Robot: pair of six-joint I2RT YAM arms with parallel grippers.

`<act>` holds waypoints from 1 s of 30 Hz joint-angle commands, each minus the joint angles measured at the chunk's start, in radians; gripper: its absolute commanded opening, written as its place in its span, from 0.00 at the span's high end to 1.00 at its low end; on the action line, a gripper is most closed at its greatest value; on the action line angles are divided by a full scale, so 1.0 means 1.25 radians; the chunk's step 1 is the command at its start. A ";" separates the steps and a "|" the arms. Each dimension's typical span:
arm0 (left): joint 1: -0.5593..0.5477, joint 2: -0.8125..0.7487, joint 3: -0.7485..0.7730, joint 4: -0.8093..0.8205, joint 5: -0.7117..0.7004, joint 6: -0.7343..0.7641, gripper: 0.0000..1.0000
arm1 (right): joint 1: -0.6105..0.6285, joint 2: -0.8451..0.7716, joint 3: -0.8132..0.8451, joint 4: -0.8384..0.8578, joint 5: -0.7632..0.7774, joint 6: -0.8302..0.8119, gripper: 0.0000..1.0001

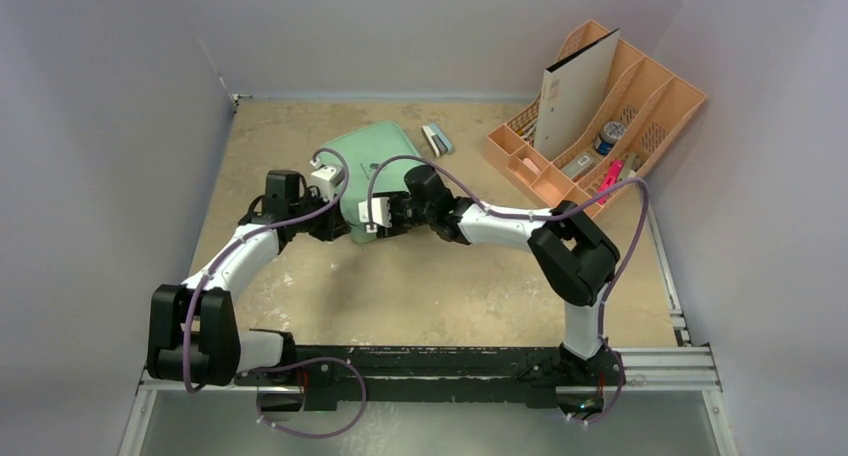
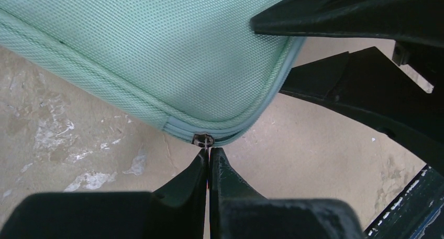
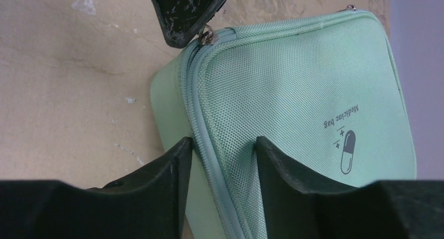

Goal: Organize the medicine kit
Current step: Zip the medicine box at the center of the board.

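— Where is the medicine kit (image 1: 385,148) lying?

— Flat on the surface (image 1: 440,286), out in the middle between the two wrists. Its lid is down and one rounded corner points back at the left arm.

— And the zip pull (image 2: 202,140)?

— It sits on that corner, touching the tips of the left tool (image 2: 209,158). The tool is clenched tight. I can't tell whether the pull's tab is caught between the tips.

— So it's the left arm's move?

— I'd say so, since it's nearest. The zip track (image 3: 196,105) curves away from that corner along both edges, so a pull should follow the edge.

— What about the right tool (image 3: 222,147)?

— Its jaws stand apart astride the zip edge, one on the kit's side wall and one over the lid. Whether they press on it I can't tell.

— What's it made of?

— Soft mint woven fabric with piped seams and a printed capsule logo (image 3: 347,151). It will probably dent and slide if nothing steadies it.
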 commanded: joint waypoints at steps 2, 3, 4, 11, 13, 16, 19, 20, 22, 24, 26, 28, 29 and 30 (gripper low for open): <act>-0.003 0.015 0.036 0.022 0.081 0.002 1.00 | 0.015 0.039 0.019 0.187 0.058 0.040 0.52; -0.004 0.019 0.036 0.024 0.086 0.002 1.00 | 0.019 0.048 0.018 0.210 0.070 0.054 0.53; -0.004 0.023 0.035 0.027 0.091 -0.001 1.00 | 0.022 0.056 0.019 0.230 0.081 0.068 0.52; -0.010 0.032 0.028 0.073 0.120 -0.059 1.00 | 0.046 0.100 0.035 0.304 0.121 0.148 0.53; -0.011 0.033 0.024 0.095 0.132 -0.101 1.00 | 0.050 0.105 0.036 0.316 0.127 0.171 0.53; -0.014 0.028 0.009 0.143 0.146 -0.157 1.00 | 0.055 0.105 0.026 0.354 0.146 0.202 0.54; -0.022 0.035 0.008 0.186 0.152 -0.213 1.00 | 0.057 0.110 0.026 0.366 0.155 0.225 0.54; -0.026 0.041 0.011 0.194 0.153 -0.231 1.00 | 0.057 0.112 0.028 0.368 0.158 0.232 0.54; -0.032 0.053 0.016 0.204 0.159 -0.265 1.00 | 0.057 0.113 0.026 0.374 0.162 0.240 0.54; -0.039 0.059 0.015 0.246 0.159 -0.290 1.00 | 0.057 0.112 0.020 0.386 0.166 0.251 0.55; -0.044 0.060 0.019 0.239 0.148 -0.298 1.00 | 0.057 0.111 0.014 0.391 0.164 0.256 0.54; -0.050 0.063 0.026 0.205 0.133 -0.286 1.00 | 0.060 0.113 0.011 0.390 0.163 0.255 0.55; -0.057 0.065 0.033 0.172 0.119 -0.269 1.00 | 0.060 0.113 0.011 0.390 0.162 0.255 0.55; -0.065 0.067 0.040 0.145 0.100 -0.252 1.00 | 0.061 0.115 0.011 0.389 0.162 0.255 0.55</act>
